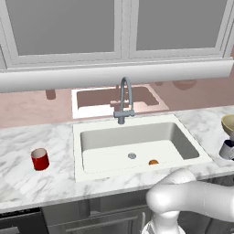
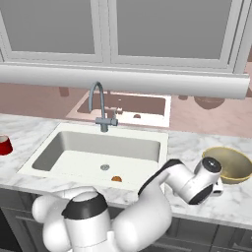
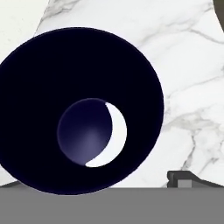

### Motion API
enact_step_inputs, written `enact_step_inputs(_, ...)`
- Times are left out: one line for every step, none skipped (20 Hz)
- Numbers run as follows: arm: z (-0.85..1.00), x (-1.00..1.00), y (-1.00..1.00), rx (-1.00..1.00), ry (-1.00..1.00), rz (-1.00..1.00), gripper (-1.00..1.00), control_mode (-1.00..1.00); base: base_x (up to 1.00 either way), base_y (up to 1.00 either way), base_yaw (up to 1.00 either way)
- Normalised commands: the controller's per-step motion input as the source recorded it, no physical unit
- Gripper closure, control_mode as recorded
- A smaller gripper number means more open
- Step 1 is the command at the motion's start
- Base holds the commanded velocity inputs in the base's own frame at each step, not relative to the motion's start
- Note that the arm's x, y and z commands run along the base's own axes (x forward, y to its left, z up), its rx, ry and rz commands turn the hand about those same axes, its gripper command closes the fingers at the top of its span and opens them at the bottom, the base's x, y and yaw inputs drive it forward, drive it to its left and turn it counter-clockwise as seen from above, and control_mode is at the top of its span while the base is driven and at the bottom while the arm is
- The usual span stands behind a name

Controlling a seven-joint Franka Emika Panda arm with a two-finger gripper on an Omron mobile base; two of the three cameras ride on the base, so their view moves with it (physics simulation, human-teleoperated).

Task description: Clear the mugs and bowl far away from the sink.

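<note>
The white-grey mug (image 1: 227,150) stands on the counter right of the sink (image 1: 137,145), just in front of the tan-yellow bowl (image 2: 229,164). In the hand view I look straight down into its dark navy inside (image 3: 78,109). My gripper (image 2: 215,186) hangs open down beside this mug, one fingertip (image 3: 183,178) showing beside its rim; the other is hidden. Nothing is held. The red mug (image 1: 40,159) stands upright on the counter left of the sink, also seen at the left edge (image 2: 4,145) of the right base view.
A small orange thing (image 1: 153,162) lies in the basin near the round drain (image 1: 132,156). The grey gooseneck faucet (image 1: 124,103) rises behind the basin. The marble counter (image 1: 55,137) runs both sides, with a wall and window behind it.
</note>
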Motion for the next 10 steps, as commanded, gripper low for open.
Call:
enact_step_inputs(-0.29,0.0,0.0,0.0,0.01,0.0,-1.0,-1.0,0.0,0.0,0.0)
enact_step_inputs(-0.28,0.0,0.0,0.0,0.01,0.0,-1.0,-1.0,0.0,0.0,0.0)
enact_step_inputs(-0.27,0.0,0.0,0.0,0.01,0.0,-1.0,-1.0,0.0,0.0,0.0)
enact_step_inputs(-0.26,0.01,0.0,0.0,0.01,0.0,-1.0,-1.0,0.0,0.0,0.0)
enact_step_inputs(-0.27,0.02,0.0,0.0,0.01,0.0,-1.0,-1.0,0.0,0.0,0.0)
enact_step_inputs(-0.28,0.01,0.0,0.0,0.01,0.0,-1.0,-1.0,0.0,0.0,0.0)
enact_step_inputs(-0.28,0.01,0.0,0.0,0.01,0.0,1.0,-1.0,0.0,0.0,0.0)
enact_step_inputs(-0.29,0.02,0.0,0.0,0.02,0.0,1.0,-1.0,0.0,0.0,0.0)
enact_step_inputs(-0.29,0.0,0.0,0.0,0.01,0.0,1.0,-1.0,0.0,0.0,0.0)
enact_step_inputs(-0.29,0.0,0.0,0.0,0.01,0.0,1.0,-1.0,0.0,0.0,0.0)
